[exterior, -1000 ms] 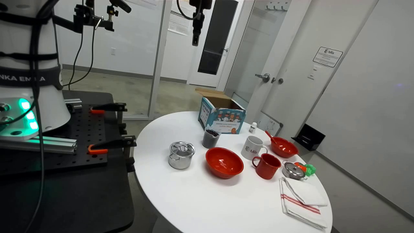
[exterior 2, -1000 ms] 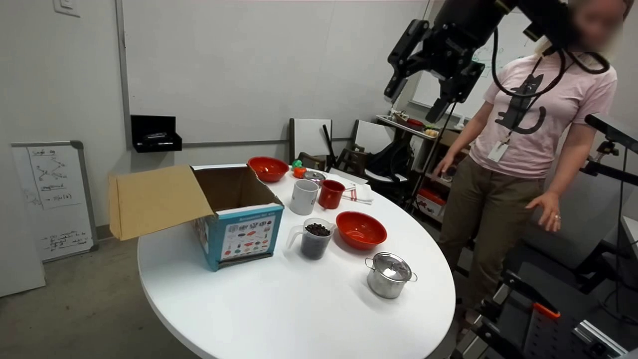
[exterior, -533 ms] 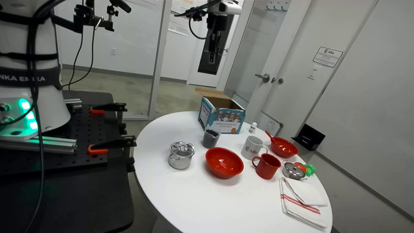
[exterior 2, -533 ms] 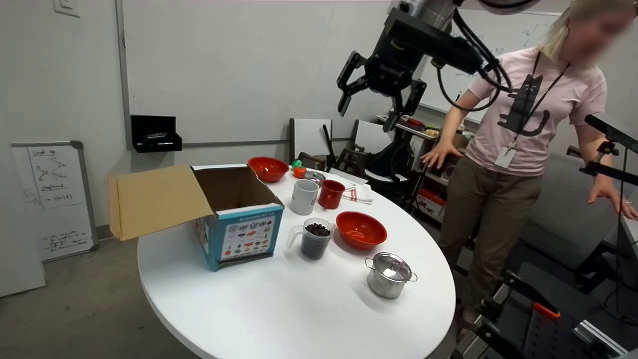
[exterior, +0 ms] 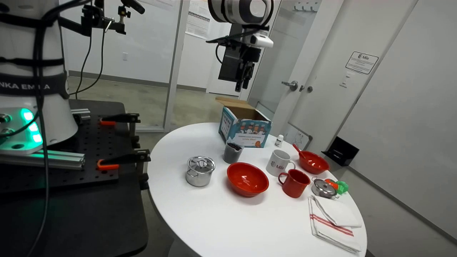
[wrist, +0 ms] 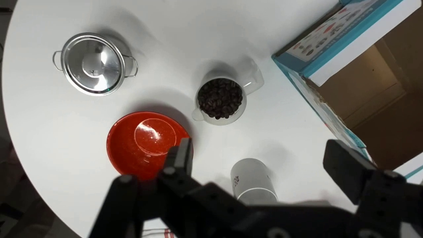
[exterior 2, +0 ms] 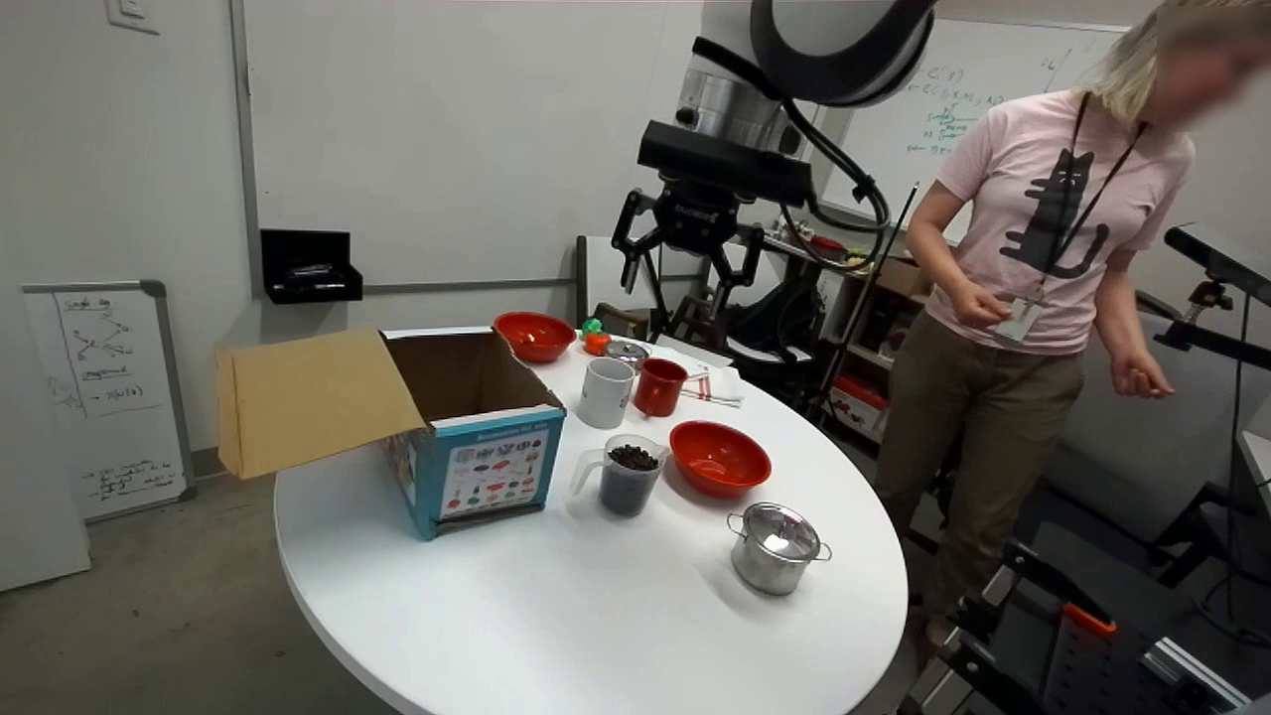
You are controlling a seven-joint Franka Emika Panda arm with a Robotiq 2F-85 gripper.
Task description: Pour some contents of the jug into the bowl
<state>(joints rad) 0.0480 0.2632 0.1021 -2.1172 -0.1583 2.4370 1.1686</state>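
Jug (exterior 2: 626,489) is standing upright on the round white desk (exterior 2: 586,626), and the pincer (exterior 2: 675,291) hangs high over that same desk, jaws spread wide and aimed down, well apart from the jug. Looking down past the wrist, you get dark beans (wrist: 220,98) sitting in the jug, coffee by the look of them. Its spout (wrist: 197,114) points over toward the red bowl (exterior 2: 720,459) just beside it, and the handle (wrist: 255,78) sticks out on the cardboard box (exterior 2: 501,467) side. That box is blue with printed panels, top gaping, brown flap (exterior 2: 313,402) jutting out. Also near the bowl: a steel pot (exterior 2: 770,568), lid (exterior 2: 784,531) on. Going further out, there's a white mug (exterior 2: 606,392) with a red mug (exterior 2: 660,389) right next to it, then a second red bowl (exterior: 316,165) with a red spoon (exterior: 298,151) leaning in it, and a small white bottle (exterior: 279,141). A little lidded pan (exterior: 323,189) sits by an orange thing (exterior: 332,184) and a green thing (exterior: 342,187), no clue what those two are from here, plus a folded white towel (exterior: 335,225) with red stripes. Past the desk, somebody (exterior 2: 1062,318) in pink is standing there, and green lights (exterior: 33,127) glow on the robot's base (exterior: 60,121).
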